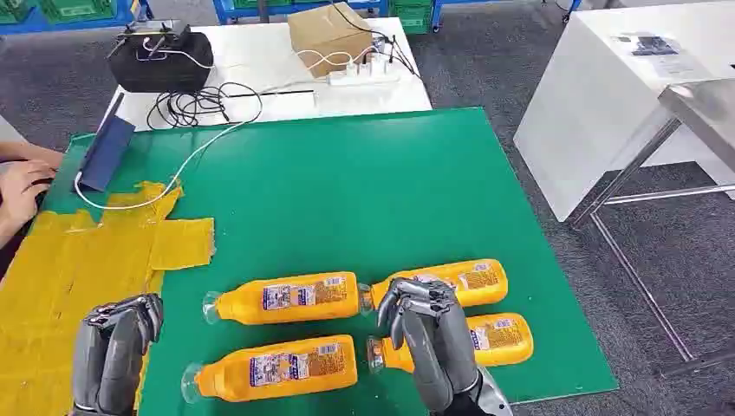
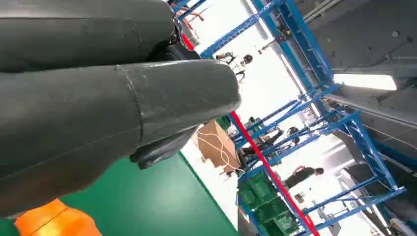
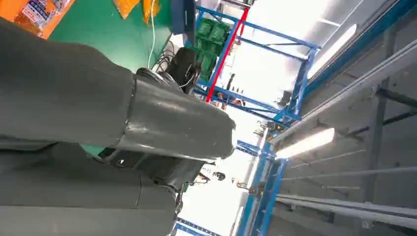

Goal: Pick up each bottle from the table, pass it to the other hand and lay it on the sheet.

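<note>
Several orange bottles lie on their sides on the green table (image 1: 347, 199): two at the back (image 1: 286, 297) (image 1: 464, 282) and two at the front (image 1: 277, 366) (image 1: 498, 340). My right hand (image 1: 425, 334) is raised over the gap between the two right bottles, fingers bent forward, holding nothing. Over the near edge of the yellow sheet (image 1: 78, 260) is my left hand (image 1: 117, 347), also without anything in it. The left wrist view catches a bit of an orange bottle (image 2: 56, 223) beneath the thumb (image 2: 147, 98). A labelled bottle (image 3: 37, 14) lies behind the right hand in its wrist view.
A person's hand (image 1: 17, 186) rests at the table's left edge beside a blue device (image 1: 106, 154) with a white cable. Behind, a white table holds a black bag (image 1: 160, 56), a cardboard box (image 1: 329, 35) and a power strip (image 1: 364, 74). Another white table (image 1: 624, 87) stands at the right.
</note>
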Controlling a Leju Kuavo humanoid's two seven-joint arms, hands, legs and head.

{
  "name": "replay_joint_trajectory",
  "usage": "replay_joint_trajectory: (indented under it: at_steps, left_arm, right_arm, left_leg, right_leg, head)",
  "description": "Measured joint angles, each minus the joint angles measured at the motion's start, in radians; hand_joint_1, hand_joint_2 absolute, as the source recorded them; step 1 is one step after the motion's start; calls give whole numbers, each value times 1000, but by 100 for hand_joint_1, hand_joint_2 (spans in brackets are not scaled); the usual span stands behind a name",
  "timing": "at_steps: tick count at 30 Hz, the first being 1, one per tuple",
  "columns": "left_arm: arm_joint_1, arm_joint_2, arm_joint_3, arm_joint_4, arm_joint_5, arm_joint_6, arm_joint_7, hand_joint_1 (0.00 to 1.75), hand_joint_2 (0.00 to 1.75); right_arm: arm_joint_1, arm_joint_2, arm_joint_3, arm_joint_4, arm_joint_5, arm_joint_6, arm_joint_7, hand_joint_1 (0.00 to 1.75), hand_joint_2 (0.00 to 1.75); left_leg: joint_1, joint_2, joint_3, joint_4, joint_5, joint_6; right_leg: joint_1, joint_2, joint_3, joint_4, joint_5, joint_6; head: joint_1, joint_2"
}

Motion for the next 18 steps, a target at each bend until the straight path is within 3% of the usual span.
replay_joint_trajectory:
  at_steps: [2, 3, 4, 6, 8, 12, 16, 18]
  left_arm:
    - [0, 0, 0, 0, 0, 0, 0, 175, 0]
    - [0, 0, 0, 0, 3, -2, 0, 0, 0]
    - [-1, -4, 0, 1, 49, -37, 8, 0, 0]
    - [-14, -59, 3, 36, 260, -120, 4, 0, 0]
    - [-32, -110, -14, 96, 407, -103, -18, 0, 0]
    - [-40, -135, -54, 149, 490, -51, -9, 0, 0]
    - [-40, -149, -67, 174, 499, -64, 37, 0, 0]
    - [-36, -154, -67, 194, 502, -72, 37, 0, 0]
  right_arm:
    - [0, 0, 0, 0, 0, 0, 0, 175, 0]
    - [0, 0, 0, 0, -5, 0, 0, 12, 0]
    - [2, 1, -5, 1, -54, 12, -7, 0, 0]
    - [27, 16, -55, 26, -268, 69, -67, 0, 0]
    - [52, 40, -131, 61, -405, 110, -124, 0, 0]
    - [89, 98, -259, 90, -297, 142, -120, 0, 0]
    - [111, 109, -278, 117, -226, 119, -3, 0, 0]
    - [127, 112, -278, 135, -200, 82, -5, 0, 0]
  left_leg:
    - [0, 0, 0, 0, 0, 0]
    - [0, 0, 0, 0, 0, 0]
    - [0, 0, 0, 0, 0, 0]
    - [-1, -1, 1, 0, -1, 0]
    - [-1, -3, 0, 0, -1, 0]
    - [-3, 0, -2, 0, 0, 1]
    - [-2, 0, -2, 0, -1, 1]
    - [-3, 0, -4, 0, -1, 1]
  right_leg:
    - [0, 0, 0, 0, 0, 0]
    - [0, 0, -1, 0, 0, 0]
    - [0, 0, -3, 0, 0, 0]
    - [-1, -2, -9, -1, -1, 1]
    - [-1, -2, -1, -1, -2, 3]
    - [-3, -1, -3, -1, 2, 4]
    - [-3, -1, -4, -1, 2, 4]
    - [-3, -1, -5, -1, 1, 4]
  head:
    - [0, 0]
    - [0, 0]
    - [0, 0]
    - [0, 0]
    - [1, 0]
    - [0, 0]
    - [0, 0]
    - [0, 0]
